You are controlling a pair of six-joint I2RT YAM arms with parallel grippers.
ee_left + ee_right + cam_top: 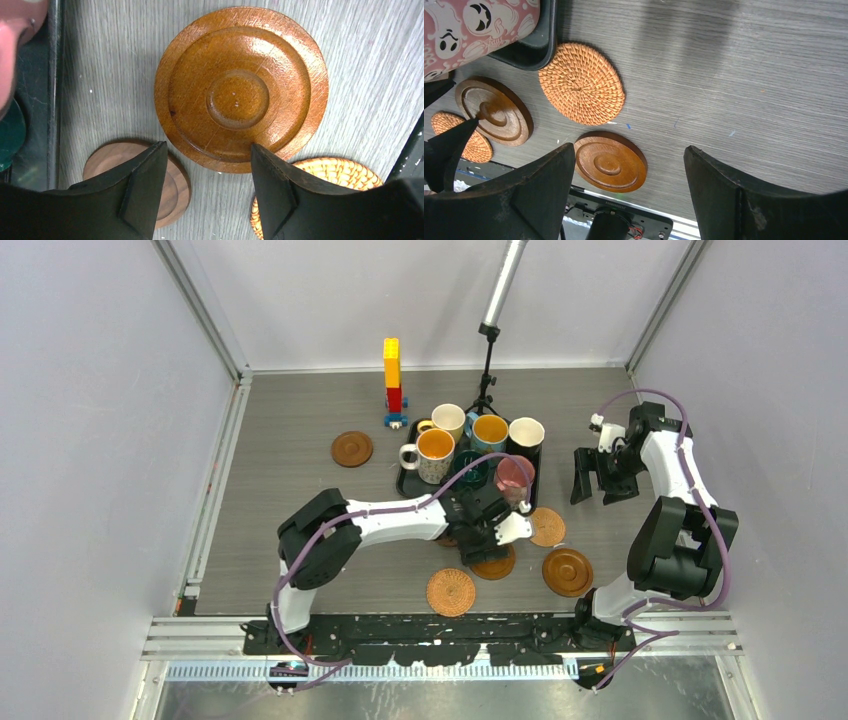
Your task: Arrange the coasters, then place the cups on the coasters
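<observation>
Grey wood-grain desk [290, 530]: my left fingers [145, 195] hang apart over a glossy wooden coaster [240, 85] near the front edge; right fingers [539, 195] spread wide, empty; mugs [436, 450] stand in the black tray [404, 485].

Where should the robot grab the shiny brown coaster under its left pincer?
Probably its rim at the edge nearest the left pincer, coming straight down. The shiny brown coaster lies flat, wider than the pincer's gap, with a raised rim to pinch.

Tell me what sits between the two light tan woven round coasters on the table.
A glossy brown, rimmed round wooden coaster lies between them; the right wrist view shows this most clearly.
</observation>
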